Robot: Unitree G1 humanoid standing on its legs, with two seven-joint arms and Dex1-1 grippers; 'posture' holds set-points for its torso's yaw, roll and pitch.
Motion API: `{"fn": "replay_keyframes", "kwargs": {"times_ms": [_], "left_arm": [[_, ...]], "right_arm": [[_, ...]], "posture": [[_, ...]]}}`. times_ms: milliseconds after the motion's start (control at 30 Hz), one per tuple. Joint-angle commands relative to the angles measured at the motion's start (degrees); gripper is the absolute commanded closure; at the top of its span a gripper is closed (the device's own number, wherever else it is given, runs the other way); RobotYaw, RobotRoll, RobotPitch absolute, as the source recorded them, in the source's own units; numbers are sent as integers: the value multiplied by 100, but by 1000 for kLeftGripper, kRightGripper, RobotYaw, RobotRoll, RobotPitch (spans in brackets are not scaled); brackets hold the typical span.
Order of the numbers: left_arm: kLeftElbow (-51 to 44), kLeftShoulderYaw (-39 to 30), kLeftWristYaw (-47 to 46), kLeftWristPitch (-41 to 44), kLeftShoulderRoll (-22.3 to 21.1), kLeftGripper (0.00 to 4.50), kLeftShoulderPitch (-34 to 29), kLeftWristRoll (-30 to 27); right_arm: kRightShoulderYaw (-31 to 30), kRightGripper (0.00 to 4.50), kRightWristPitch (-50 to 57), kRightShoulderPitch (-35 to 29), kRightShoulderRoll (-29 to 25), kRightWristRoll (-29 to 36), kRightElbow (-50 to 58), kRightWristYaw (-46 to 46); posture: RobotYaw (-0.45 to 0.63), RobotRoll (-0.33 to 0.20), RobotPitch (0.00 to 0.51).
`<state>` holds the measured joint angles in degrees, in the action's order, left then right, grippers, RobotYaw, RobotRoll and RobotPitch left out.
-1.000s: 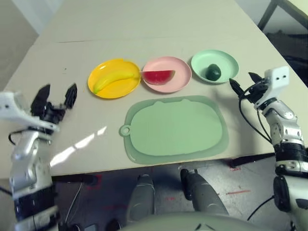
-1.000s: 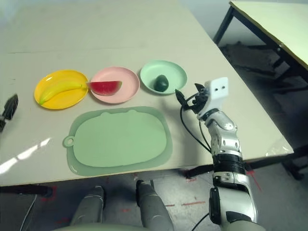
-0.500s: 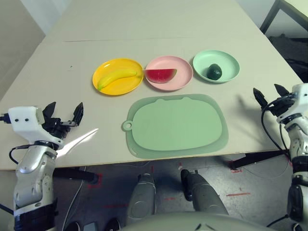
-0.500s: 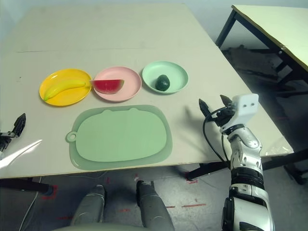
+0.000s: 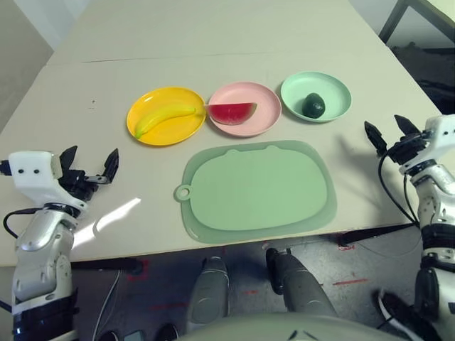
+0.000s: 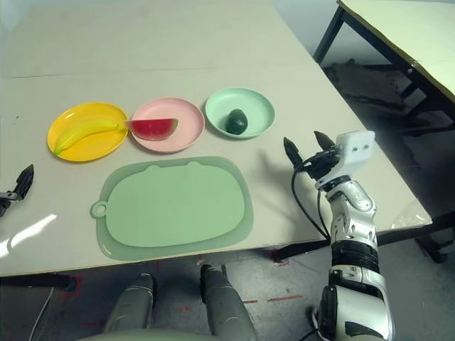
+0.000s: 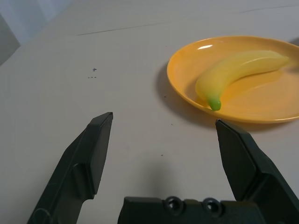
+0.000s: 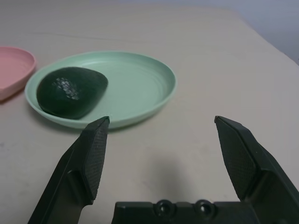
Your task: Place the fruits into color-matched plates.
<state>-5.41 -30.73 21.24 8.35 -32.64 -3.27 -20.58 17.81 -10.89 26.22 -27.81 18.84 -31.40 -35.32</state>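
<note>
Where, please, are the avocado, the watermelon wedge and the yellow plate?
avocado (image 5: 313, 106), left eye view, middle of its dark body.
watermelon wedge (image 5: 231, 113), left eye view, red flesh.
yellow plate (image 5: 186, 129), left eye view, bare rim.

Three round plates sit in a row. The yellow plate (image 5: 166, 116) at 9 o'clock holds the curved banana (image 5: 166, 116). The pink plate (image 5: 245, 109) in the middle holds the watermelon wedge (image 5: 231, 112), and the mint plate (image 5: 316, 96) at 3 o'clock holds the dark avocado (image 5: 313, 106).
</note>
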Motion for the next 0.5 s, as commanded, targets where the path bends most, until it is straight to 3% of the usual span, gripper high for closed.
{"fn": "replay_keyframes", "kwargs": {"times_ms": [33, 200, 500], "left_arm": [[204, -15, 70, 79, -108, 31, 115, 11], [245, 57, 66, 104, -164, 31, 386, 35], [132, 67, 6, -9, 25, 31, 303, 86]], "right_arm": [[-213, 0, 58, -56, 172, -189, 272, 197], [-379, 0, 45, -52, 352, -545, 517, 739], [-566, 0, 110, -74, 613, -795, 714, 1107]], "posture": [[37, 0, 234], [53, 0, 231], [79, 0, 215]]}}
